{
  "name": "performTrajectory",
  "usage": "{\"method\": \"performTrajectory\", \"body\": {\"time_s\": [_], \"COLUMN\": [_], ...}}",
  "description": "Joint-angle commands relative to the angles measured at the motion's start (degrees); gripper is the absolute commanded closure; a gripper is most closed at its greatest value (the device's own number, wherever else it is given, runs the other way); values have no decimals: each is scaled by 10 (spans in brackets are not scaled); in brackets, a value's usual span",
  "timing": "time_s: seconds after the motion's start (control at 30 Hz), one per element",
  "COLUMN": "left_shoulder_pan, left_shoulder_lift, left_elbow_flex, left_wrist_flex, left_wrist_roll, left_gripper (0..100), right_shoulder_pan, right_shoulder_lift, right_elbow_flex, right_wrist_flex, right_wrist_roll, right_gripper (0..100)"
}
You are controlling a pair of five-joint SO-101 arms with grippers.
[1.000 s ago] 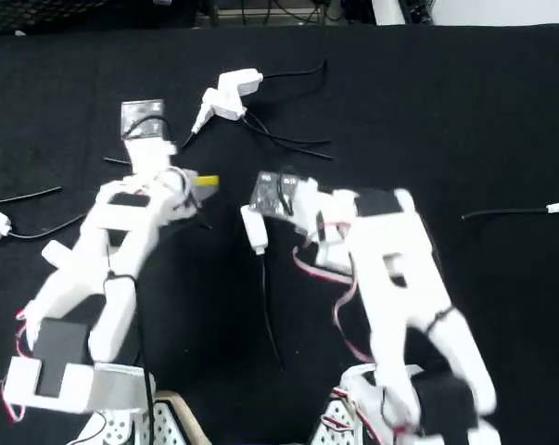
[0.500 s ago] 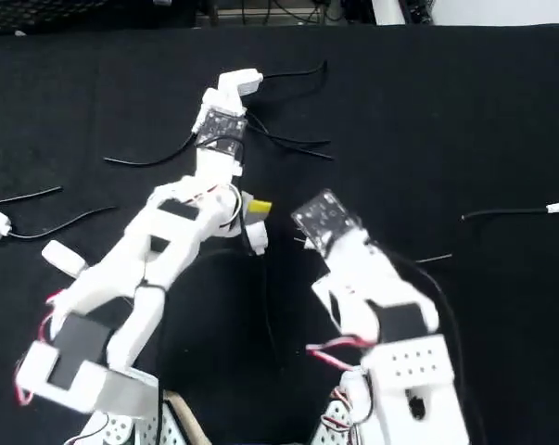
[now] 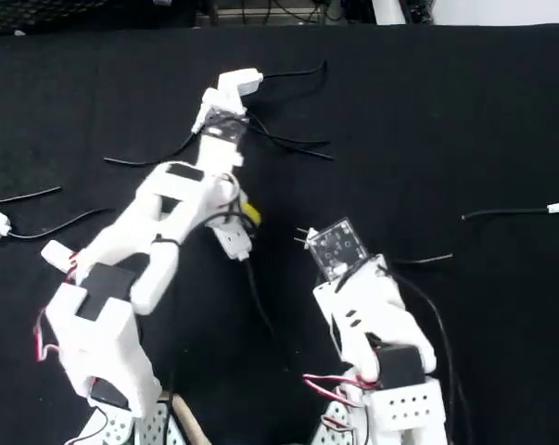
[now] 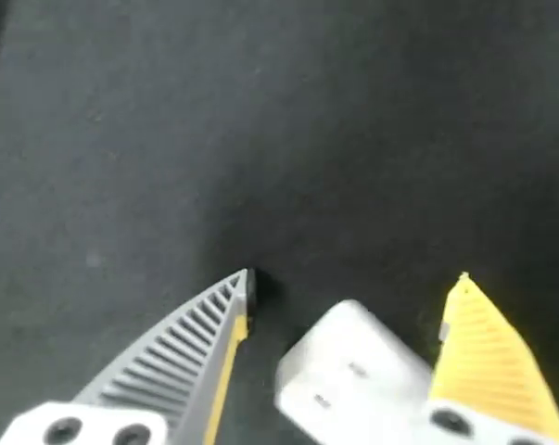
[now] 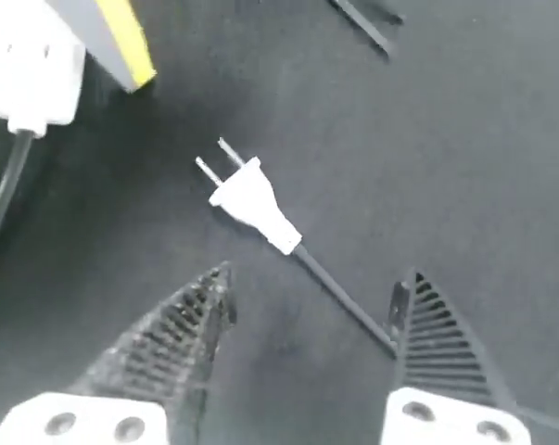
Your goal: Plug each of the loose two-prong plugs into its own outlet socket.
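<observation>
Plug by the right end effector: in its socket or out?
Out. The plug lies flat on the table, both prongs bare, ahead of the open right end effector.

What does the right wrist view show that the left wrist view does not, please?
Right wrist, not left wrist: the plug and its cord, lying on the table just ahead of the open right hand.
Left wrist, not right wrist: the open left hand with one finger on each side of the socket.
Both: the socket, a left hand finger with yellow on it beside the socket, and the black table.
</observation>
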Motion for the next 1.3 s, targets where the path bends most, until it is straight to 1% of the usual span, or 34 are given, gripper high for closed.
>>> {"method": "performTrajectory", "body": {"time_s": [0.0,0.13,0.43,0.53,0.6,0.73,0.8,0.87,0.93,1.03,1.17,1.27], "left_shoulder_pan": [-60,-71,-146,-159,-169,-210,-233,-246,-247,-247,-247,-246], "left_shoulder_lift": [-40,-144,-435,-514,-557,-618,-633,-638,-642,-644,-644,-644], "left_elbow_flex": [-2,47,246,309,353,416,440,469,502,531,535,536], "left_wrist_flex": [18,20,17,17,17,16,15,-14,-64,-120,-127,-128], "left_wrist_roll": [8,75,150,193,207,215,235,240,238,238,226,215], "left_gripper": [672,672,672,672,672,672,672,672,672,672,672,672], "right_shoulder_pan": [4,4,6,6,6,6,6,6,6,6,4,4], "right_shoulder_lift": [-39,-42,-40,-23,13,134,214,302,397,546,735,834], "right_elbow_flex": [0,-3,-31,-59,-87,-151,-191,-247,-325,-484,-694,-792], "right_wrist_flex": [19,27,31,31,29,10,-4,-12,-4,57,172,226], "right_wrist_roll": [-3,-3,-9,-37,-49,-55,-69,-74,-90,-134,-199,-223], "right_gripper": [737,737,737,737,737,737,737,737,736,735,737,737]}}
